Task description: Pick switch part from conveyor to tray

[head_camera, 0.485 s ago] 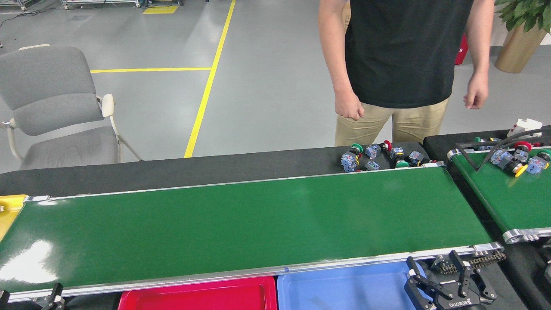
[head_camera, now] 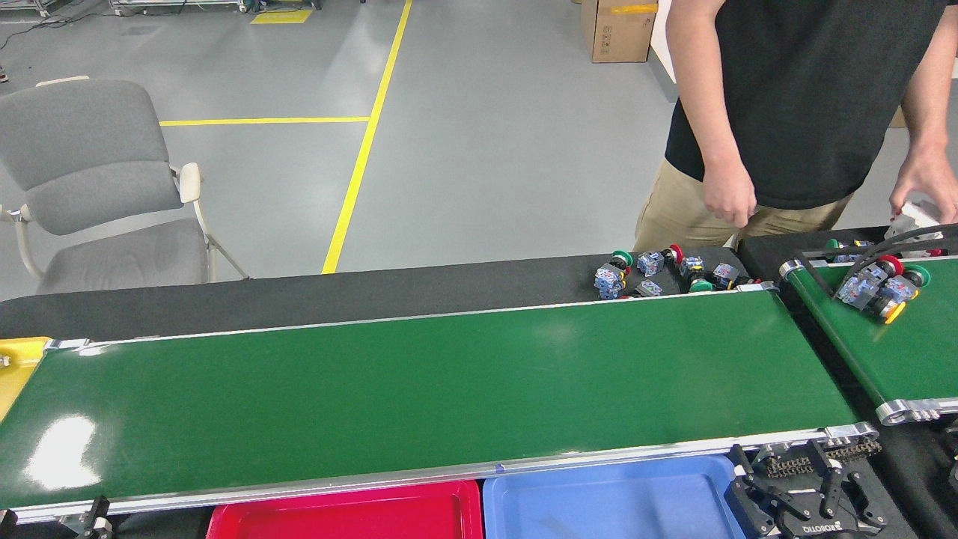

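Observation:
The conveyor (head_camera: 419, 389) runs across the view, a glossy dark-green belt with silver rails, and no switch part lies on it. Several switch parts (head_camera: 658, 271) with blue bodies and red or green caps sit on the black table just beyond its far rail. Below the near rail lie a red tray (head_camera: 352, 516) and a blue tray (head_camera: 614, 501), both bare. My right gripper (head_camera: 786, 479) is low at the bottom right, beside the blue tray, its dark fingers apart and holding nothing. Of my left gripper (head_camera: 93, 516) only dark tips show at the bottom left edge.
A narrower green belt (head_camera: 891, 359) at the right carries several switch parts (head_camera: 879, 288). A person stands behind the table, one hand (head_camera: 924, 183) on a white piece by that belt. A yellow bin (head_camera: 19, 359) is at the left end and a grey chair (head_camera: 97, 187) stands behind.
The person has stepped right and leaned in, with a hand now at the angled belt. Its switch parts shifted slightly left. My right gripper moved right and lower in view.

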Robot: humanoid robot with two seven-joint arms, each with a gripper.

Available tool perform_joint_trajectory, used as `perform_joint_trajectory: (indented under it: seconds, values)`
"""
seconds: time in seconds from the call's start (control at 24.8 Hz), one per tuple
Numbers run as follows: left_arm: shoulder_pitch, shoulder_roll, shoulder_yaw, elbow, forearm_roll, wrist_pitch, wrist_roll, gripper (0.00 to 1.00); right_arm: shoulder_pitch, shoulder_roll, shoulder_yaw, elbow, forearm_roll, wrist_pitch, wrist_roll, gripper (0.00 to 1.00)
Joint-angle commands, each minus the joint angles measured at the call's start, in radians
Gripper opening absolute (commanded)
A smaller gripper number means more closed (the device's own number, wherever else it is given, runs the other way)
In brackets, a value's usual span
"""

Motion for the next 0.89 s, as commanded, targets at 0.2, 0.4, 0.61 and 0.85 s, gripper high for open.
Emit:
perform_joint_trajectory:
  seconds: [0.2,0.4,0.61,0.85]
  values:
    - [-0.002,0.012,0.014,0.0,0.003,0.007,0.01,1.0,-0.014,-0.015,-0.034,-0.013,-0.005,0.006,0.001,1.0]
    - [-0.002,0.009,0.01,-0.006,0.004,0.002,0.01,1.0,-0.015,-0.015,-0.035,-0.013,-0.005,0.006,0.001,1.0]
    - [0.001,0.008,-0.001,-0.012,0.001,-0.001,0.01,1.0,-0.015,-0.018,-0.034,-0.013,-0.005,0.003,0.004,1.0]
    - [0.002,0.006,-0.004,-0.012,0.0,-0.003,0.01,1.0,-0.015,-0.021,-0.034,-0.013,-0.003,-0.001,0.012,1.0]
